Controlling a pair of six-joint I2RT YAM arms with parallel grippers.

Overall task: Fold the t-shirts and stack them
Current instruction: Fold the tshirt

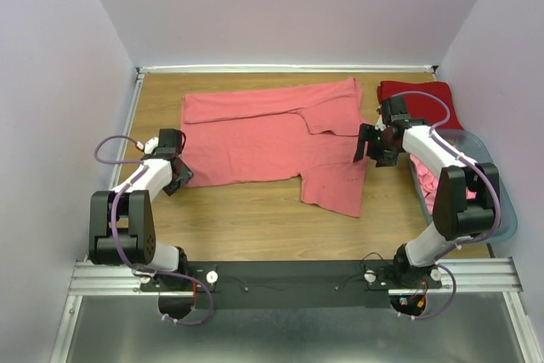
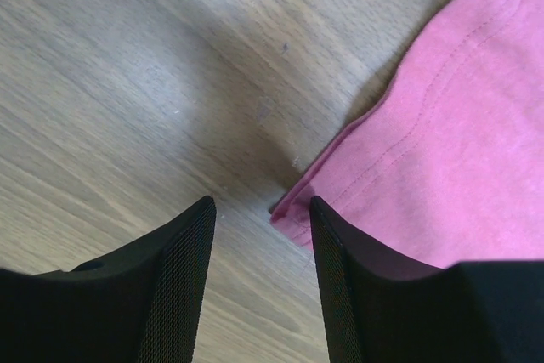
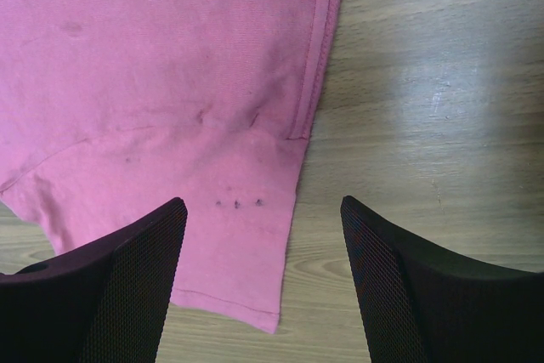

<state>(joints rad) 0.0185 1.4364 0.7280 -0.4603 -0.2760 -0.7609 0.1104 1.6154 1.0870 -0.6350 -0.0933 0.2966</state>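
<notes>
A salmon-pink t-shirt [image 1: 272, 138] lies spread on the wooden table, partly folded over at its top. A deep red t-shirt [image 1: 421, 99] lies folded at the back right. My left gripper [image 1: 176, 178] is open and empty at the shirt's lower left corner; in the left wrist view that corner [image 2: 293, 210] sits just ahead of my left gripper [image 2: 262, 210]. My right gripper [image 1: 371, 149] is open and empty over the shirt's right edge; in the right wrist view the sleeve edge [image 3: 255, 252] lies between the fingers of my right gripper [image 3: 263, 210].
A grey-blue plastic basket [image 1: 497, 201] with more pink cloth [image 1: 438, 189] stands at the right edge, beside my right arm. Purple walls close in the table on three sides. Bare wood lies in front of the shirt.
</notes>
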